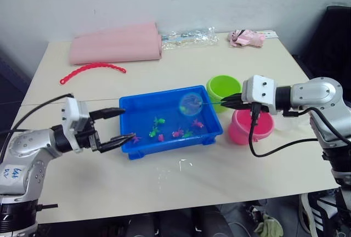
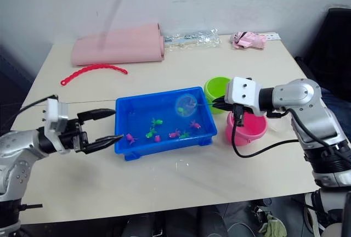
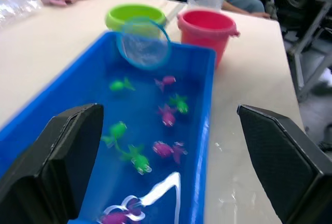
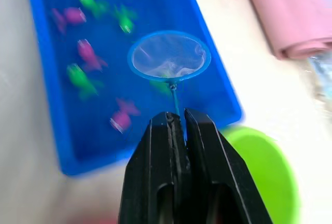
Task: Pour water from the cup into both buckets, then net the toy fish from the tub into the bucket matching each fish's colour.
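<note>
While the right gripper pinches the net handle, its hoop hangs above the blue tub near the lime green bucket. Carry it level to that bucket once a green fish is in the mesh. At the tub's far end from the bucket, the left gripper sits spread.

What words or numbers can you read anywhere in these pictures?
Blue handwritten marks on the left arm's shell: too small and scrawled to read.
Clear plastic packet at the table's far edge: any print on it is too blurred to read.
Tub, green bucket, pink bucket: no lettering visible.
</note>
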Robot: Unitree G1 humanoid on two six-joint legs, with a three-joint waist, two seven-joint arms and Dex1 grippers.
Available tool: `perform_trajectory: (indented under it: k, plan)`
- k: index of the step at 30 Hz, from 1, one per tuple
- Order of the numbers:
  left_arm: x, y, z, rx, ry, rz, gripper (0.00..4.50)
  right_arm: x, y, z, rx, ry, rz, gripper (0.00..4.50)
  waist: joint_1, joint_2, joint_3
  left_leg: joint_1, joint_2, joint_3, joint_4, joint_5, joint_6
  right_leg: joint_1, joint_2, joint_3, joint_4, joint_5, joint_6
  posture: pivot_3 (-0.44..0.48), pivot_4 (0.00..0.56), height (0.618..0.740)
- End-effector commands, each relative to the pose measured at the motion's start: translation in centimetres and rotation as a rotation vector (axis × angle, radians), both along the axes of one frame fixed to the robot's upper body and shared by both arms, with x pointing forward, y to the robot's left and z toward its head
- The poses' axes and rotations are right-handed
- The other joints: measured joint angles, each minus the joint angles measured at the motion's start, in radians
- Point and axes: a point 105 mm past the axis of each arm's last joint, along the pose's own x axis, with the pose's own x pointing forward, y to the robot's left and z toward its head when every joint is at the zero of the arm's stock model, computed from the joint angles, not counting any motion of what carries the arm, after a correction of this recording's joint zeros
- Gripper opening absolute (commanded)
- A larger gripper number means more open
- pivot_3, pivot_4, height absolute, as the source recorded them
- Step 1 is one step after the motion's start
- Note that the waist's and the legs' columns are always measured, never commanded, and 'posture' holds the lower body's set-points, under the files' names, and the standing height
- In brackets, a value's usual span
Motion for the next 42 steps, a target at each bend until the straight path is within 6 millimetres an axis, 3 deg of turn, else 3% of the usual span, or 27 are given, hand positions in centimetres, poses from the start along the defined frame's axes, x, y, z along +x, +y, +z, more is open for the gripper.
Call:
perform_trajectory:
  k: [1, 13, 21, 29, 35, 42]
  plan:
    - [-0.4, -1.2, 0.6, -0.001, -0.04, -0.045, 4.47, 0.3, 0.2, 0.7, -0.1, -0.126, 0.069, 0.0, -0.001, 0.0, 0.0, 0.0, 0.0, 0.0, 0.0, 0.0, 0.0, 0.0, 0.0, 0.0, 0.0, 0.0, 0.0, 0.0, 0.15, 0.74]
    - [0.6, -2.0, 0.8, -0.016, -0.044, -0.08, 4.47, 1.6, 0.8, -0.7, -0.357, -0.265, 0.17, 0.0, -0.002, 0.0, 0.0, 0.0, 0.0, 0.0, 0.0, 0.0, -0.001, 0.0, 0.0, 0.0, 0.001, 0.0, 0.0, 0.0, 0.15, 0.74]
    - [0.6, -2.4, 0.7, -0.026, -0.037, -0.095, 4.47, 2.2, 1.0, -0.8, -0.391, -0.282, 0.154, 0.0, -0.002, 0.001, 0.0, 0.0, 0.0, 0.0, 0.001, 0.001, -0.001, 0.0, 0.0, 0.0, 0.002, 0.0, 0.0, 0.0, 0.15, 0.74]
    - [0.4, -2.4, 0.5, -0.024, -0.028, -0.107, 4.47, 2.2, 0.7, -2.1, -0.495, -0.219, 0.15, 0.0, 0.0, 0.001, 0.0, 0.0, 0.0, 0.0, 0.003, 0.001, -0.001, 0.0, 0.0, 0.0, 0.005, 0.0, 0.0, 0.0, 0.15, 0.74]
    - [0.3, -2.5, 0.4, -0.025, -0.023, -0.11, 4.47, 0.8, 0.4, -3.4, -0.569, -0.109, 0.188, 0.0, 0.001, 0.001, 0.0, 0.0, 0.0, -0.001, 0.006, 0.0, 0.0, 0.0, -0.001, 0.0, 0.006, 0.0, 0.0, 0.0, 0.15, 0.74]
    - [0.2, -2.3, 0.3, -0.026, -0.022, -0.105, 4.47, 0.4, 0.0, -3.3, -0.519, 0.006, 0.133, 0.0, 0.002, 0.001, 0.0, 0.0, 0.0, -0.001, 0.008, 0.0, 0.0, 0.001, -0.001, 0.0, 0.007, 0.0, 0.0, 0.0, 0.15, 0.74]
